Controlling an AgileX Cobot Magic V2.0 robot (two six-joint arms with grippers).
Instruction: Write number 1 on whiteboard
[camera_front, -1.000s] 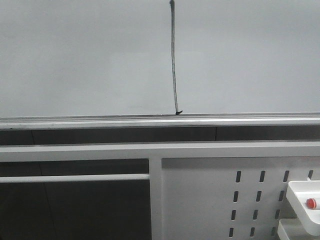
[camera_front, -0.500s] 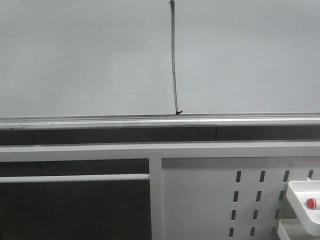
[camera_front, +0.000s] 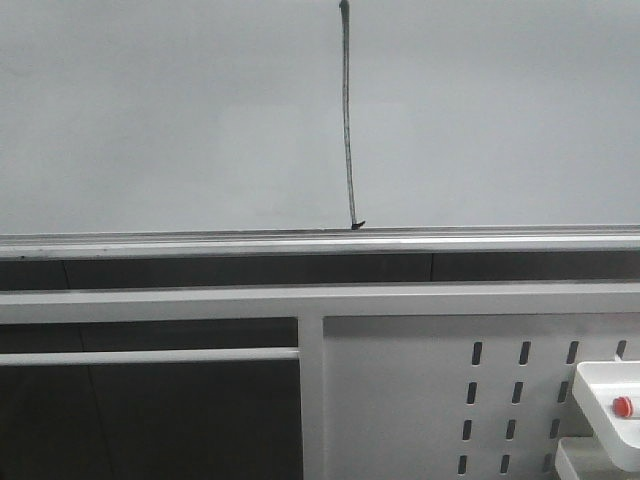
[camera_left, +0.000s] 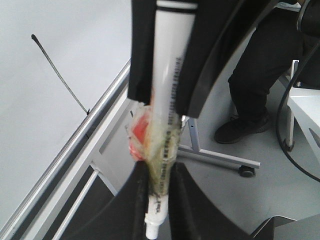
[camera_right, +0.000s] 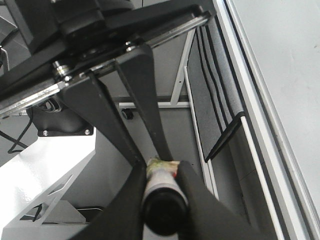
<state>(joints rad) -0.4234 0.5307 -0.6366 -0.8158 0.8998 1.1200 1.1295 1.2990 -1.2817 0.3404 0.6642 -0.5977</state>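
The whiteboard (camera_front: 150, 110) fills the upper front view, with its silver rail (camera_front: 200, 243) below. The number 1 (camera_front: 348, 120) is a thin black stroke running down to the rail, and it also shows in the left wrist view as the number 1 (camera_left: 60, 75). Neither gripper appears in the front view. Away from the board, my left gripper (camera_left: 160, 172) is shut on a taped white-bodied marker pen (camera_left: 167, 75). My right gripper (camera_right: 161, 172) is shut on the same pen's black end (camera_right: 162, 210). The two grippers face each other along the pen.
A grey-white panel with slot holes (camera_front: 420, 400) stands below the board. A white tray (camera_front: 600, 385) holding a red-capped item (camera_front: 622, 406) is at the lower right. A person's dark leg (camera_left: 260, 75) and a wheeled stand foot (camera_left: 220, 157) are on the floor nearby.
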